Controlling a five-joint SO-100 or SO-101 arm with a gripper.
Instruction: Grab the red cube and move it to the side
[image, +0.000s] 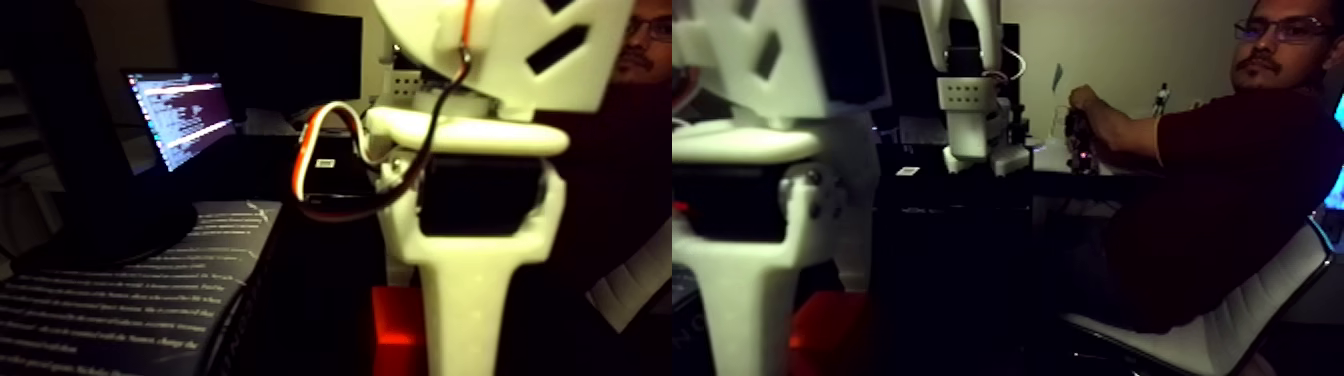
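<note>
My white gripper (440, 345) hangs very close to the camera, in both halves of this side-by-side fixed view. One broad white finger (462, 300) reaches down to the bottom edge, below a black motor block (480, 195). The red cube (395, 330) glows on the dark surface just behind that finger. It peeks out to the finger's left in the left half and to its right (830, 335) in the right half. The finger covers the cube's middle, and any second finger is hidden. I cannot tell whether the jaws hold the cube.
A lit laptop (180, 115) stands at the back left, with a printed sheet (120, 300) in front of it. A person (1210, 170) sits on a white chair (1250, 320) at the right, one hand on a small device (1082, 135). A white arm section (970, 110) stands behind.
</note>
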